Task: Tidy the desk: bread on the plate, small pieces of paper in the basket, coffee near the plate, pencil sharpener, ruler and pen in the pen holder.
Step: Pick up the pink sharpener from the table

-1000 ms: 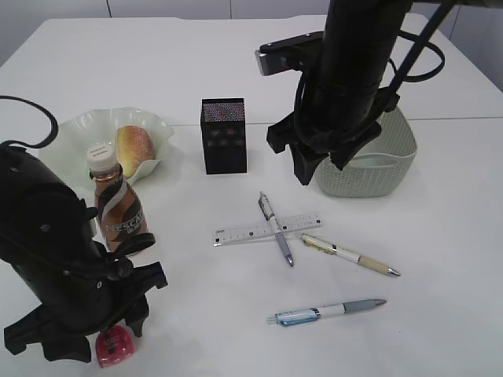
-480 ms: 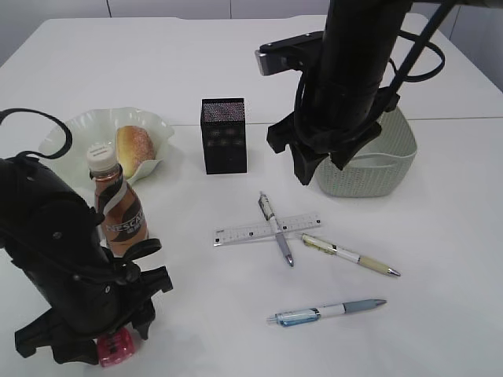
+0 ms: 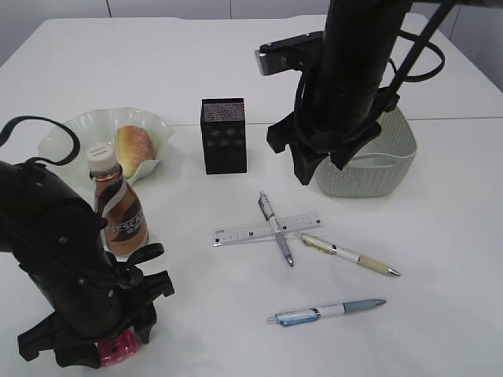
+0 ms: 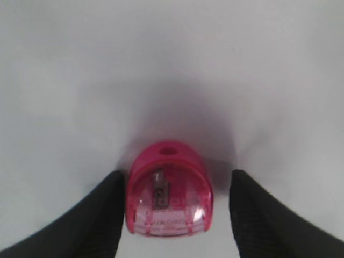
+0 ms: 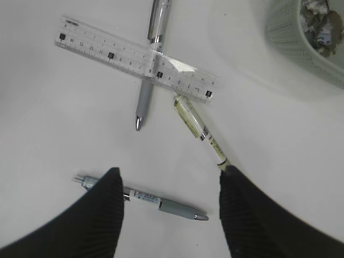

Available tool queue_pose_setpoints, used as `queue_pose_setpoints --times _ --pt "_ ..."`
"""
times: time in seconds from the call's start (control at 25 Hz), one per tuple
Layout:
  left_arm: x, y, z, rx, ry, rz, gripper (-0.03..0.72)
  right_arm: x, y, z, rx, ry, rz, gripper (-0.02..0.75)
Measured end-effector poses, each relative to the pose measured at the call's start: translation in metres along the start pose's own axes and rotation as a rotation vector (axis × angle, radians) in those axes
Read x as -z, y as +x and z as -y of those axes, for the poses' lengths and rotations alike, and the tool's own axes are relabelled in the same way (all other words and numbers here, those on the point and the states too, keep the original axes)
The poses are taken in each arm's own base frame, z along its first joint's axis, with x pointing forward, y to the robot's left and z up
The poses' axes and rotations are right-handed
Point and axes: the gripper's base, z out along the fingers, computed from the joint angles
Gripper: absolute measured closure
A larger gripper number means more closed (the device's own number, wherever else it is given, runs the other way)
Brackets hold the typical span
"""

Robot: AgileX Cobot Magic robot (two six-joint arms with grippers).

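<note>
A pink pencil sharpener [image 4: 167, 196] lies on the white table between the fingers of my open left gripper [image 4: 169, 215]; the left finger is close against it and the right finger stands apart. In the exterior view the left gripper [image 3: 110, 339] is low at the front left over the sharpener [image 3: 119, 349]. My right gripper [image 3: 318, 166] is open and empty, high beside the basket [image 3: 389, 169]. A clear ruler [image 3: 251, 230] lies under a grey pen [image 3: 276, 228]. A cream pen [image 3: 350, 255] and a blue pen [image 3: 326, 311] lie nearby. The black pen holder [image 3: 224, 135] stands upright.
Bread [image 3: 135, 149] lies on the wavy plate [image 3: 75, 129]. A coffee bottle [image 3: 118, 212] stands in front of the plate, close to my left arm. Paper scraps [image 5: 322, 24] lie in the basket [image 5: 293, 40]. The ruler [image 5: 107, 51] and pens show below my right gripper [image 5: 169, 215].
My left arm has moved only slightly over the sharpener, hiding more of it. The right arm has not moved.
</note>
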Motion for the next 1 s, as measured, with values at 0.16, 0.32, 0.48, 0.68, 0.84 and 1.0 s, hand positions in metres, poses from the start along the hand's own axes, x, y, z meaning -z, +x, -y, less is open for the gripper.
queue_pose_setpoints --times 0.16,0.32,0.48,0.68,0.84,1.0 --pt "0.000 0.000 0.000 0.000 0.000 0.000 0.286 0.000 0.000 0.000 0.000 0.000 0.000 0.321" --pt "0.000 0.000 0.000 0.000 0.000 0.000 0.359 0.000 0.000 0.000 0.000 0.000 0.000 0.321" --pt "0.000 0.000 0.001 0.000 0.002 0.001 0.368 0.000 0.000 0.000 0.000 0.000 0.000 0.321" --pt "0.000 0.000 0.001 0.000 0.002 0.001 0.368 0.000 0.000 0.000 0.000 0.000 0.000 0.321" --pt "0.004 -0.001 0.003 0.001 0.037 0.013 0.368 0.000 0.000 0.000 0.000 0.000 0.000 0.321" --pt "0.022 -0.005 0.011 -0.011 0.165 0.068 0.368 0.000 0.000 0.000 0.000 0.000 0.000 0.321"
